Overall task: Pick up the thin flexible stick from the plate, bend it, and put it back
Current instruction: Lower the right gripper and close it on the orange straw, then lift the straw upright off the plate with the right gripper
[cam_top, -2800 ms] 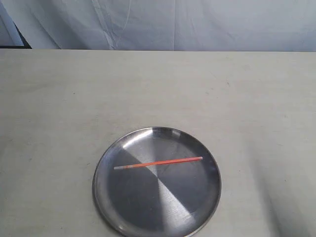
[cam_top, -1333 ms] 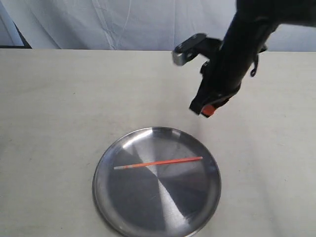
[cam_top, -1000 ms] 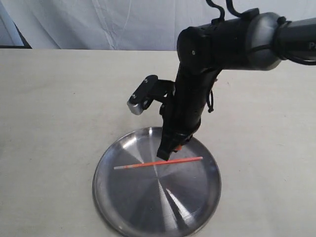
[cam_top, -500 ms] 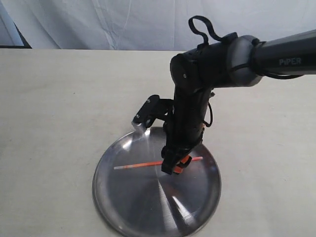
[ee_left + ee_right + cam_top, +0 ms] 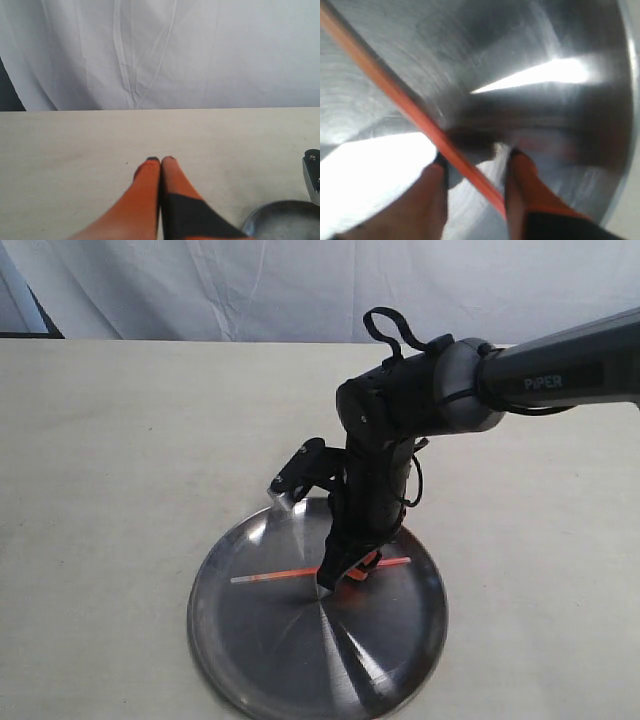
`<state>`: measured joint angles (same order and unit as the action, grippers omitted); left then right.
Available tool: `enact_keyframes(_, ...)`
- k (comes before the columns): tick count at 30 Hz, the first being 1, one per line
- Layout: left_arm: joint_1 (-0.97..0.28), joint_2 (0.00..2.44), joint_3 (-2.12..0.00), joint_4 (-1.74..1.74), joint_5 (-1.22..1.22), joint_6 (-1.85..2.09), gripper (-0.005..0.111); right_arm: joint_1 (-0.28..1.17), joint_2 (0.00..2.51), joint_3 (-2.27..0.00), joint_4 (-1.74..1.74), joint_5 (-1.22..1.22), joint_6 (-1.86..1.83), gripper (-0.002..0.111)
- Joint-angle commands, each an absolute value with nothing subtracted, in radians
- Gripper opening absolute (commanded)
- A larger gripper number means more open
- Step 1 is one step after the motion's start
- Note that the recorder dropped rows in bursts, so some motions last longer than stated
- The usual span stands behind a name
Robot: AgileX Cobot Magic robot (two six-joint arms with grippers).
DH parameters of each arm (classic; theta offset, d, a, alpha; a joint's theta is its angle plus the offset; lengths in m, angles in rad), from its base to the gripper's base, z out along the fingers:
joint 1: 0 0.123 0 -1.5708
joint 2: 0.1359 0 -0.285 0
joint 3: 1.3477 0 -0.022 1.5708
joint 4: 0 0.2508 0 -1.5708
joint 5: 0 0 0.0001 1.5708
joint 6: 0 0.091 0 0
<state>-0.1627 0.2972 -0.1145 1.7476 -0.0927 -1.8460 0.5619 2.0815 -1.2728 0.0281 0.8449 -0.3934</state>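
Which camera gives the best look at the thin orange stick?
The exterior view: the stick shows nearly end to end across the plate, only a short stretch hidden behind the right hand. The right wrist view shows just a blurred stretch between the open fingers. The left wrist view shows none of it.

I count one plate (image 5: 215, 640) on the one table (image 5: 120, 460), and lying on that plate a single thin flexible stick (image 5: 270, 577). There are two grippers in all: the right gripper (image 5: 338, 580) down over the plate's middle, and the left gripper (image 5: 161, 160) held high above the table, out of the exterior view. Each carries two orange fingers (image 5: 525, 185), which makes four fingers altogether. One dark arm (image 5: 520, 380) reaches in above the plate. One white cloth (image 5: 300, 290) hangs beyond the plate, behind the table.
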Motion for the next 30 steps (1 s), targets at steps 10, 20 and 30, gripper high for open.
enact_keyframes(10,-0.162,0.293,-0.111,1.744,-0.084,-1.849,0.0,0.57,2.115,-1.258,0.07,0.953,-0.367,-0.001)
enact_keyframes(20,-0.162,0.293,-0.111,1.744,-0.084,-1.849,0.0,0.57,1.929,-1.258,0.079,0.958,-0.367,-0.001)
enact_keyframes(30,-0.162,0.293,-0.111,1.744,-0.084,-1.849,0.0,0.57,1.841,-1.239,0.152,0.945,-0.367,-0.001)
